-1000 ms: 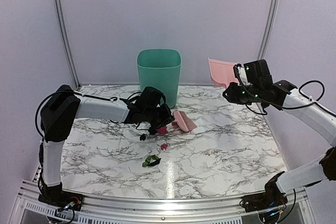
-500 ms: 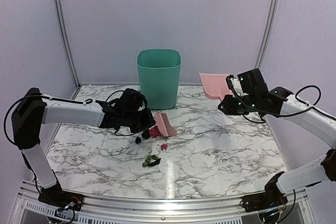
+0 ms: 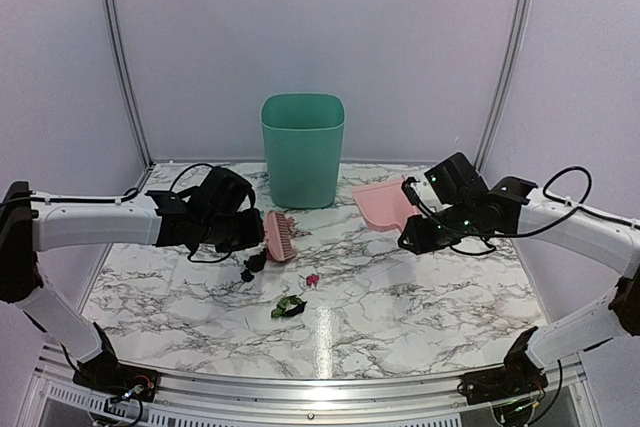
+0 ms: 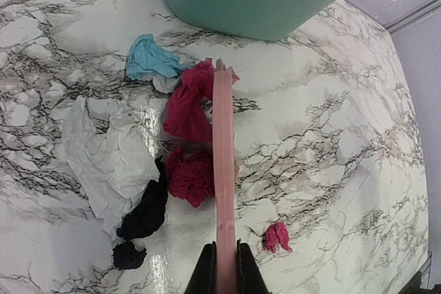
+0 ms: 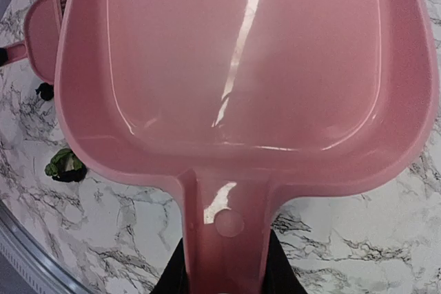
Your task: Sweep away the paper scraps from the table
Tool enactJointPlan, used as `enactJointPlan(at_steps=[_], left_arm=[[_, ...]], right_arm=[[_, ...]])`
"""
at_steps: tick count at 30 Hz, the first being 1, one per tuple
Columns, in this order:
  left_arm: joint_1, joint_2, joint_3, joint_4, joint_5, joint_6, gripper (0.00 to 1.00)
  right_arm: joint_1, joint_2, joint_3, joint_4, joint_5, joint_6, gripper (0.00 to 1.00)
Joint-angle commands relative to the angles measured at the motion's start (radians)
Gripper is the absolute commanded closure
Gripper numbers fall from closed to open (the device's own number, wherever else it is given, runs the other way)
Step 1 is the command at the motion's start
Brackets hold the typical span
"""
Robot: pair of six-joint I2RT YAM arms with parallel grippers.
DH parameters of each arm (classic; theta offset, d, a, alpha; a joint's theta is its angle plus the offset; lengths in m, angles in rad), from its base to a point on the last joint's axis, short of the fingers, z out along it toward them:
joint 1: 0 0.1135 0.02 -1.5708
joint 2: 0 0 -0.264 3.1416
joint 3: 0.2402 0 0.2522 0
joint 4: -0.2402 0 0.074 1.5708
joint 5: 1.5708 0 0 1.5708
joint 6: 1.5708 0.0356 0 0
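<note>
All in one low stroke, drag brush [image 4: 222,170] pinched tight in left hand [image 4: 223,268] through scraps [image 4: 187,173] beside it into dustpan [image 5: 241,67] clamped by right hand [image 5: 224,266].

Crumpled, matt paper scraps [image 4: 189,177] on a glossy marble-pattern bench [image 3: 430,287]; dustpan [image 5: 241,67] gleaming pink plastic, brush [image 4: 223,156] smooth pink plastic.

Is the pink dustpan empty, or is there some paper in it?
Empty. In the right wrist view the visible inside of the dustpan is bare pink plastic; the paper scraps lie on the table by the brush.
</note>
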Motion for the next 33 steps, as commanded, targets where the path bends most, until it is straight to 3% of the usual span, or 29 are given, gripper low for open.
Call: enactJointPlan(at_steps=[1, 10, 33], left_arm=[[0.005, -0.061, -0.022, -0.072, -0.051, 0.048, 1.0], [0.005, -0.1, -0.035, -0.09, -0.034, 0.071, 1.0], [0.005, -0.274, -0.134, -0.163, -0.049, 0.078, 1.0]], right_arm=[[0.069, 0.034, 0.026, -0.078, -0.029, -0.038, 1.0], [0.206, 0.096, 0.043, -0.219, 0.04, -0.043, 1.0], [0.335, 0.215, 0.056, -0.28, 0.032, -0.095, 1.0]])
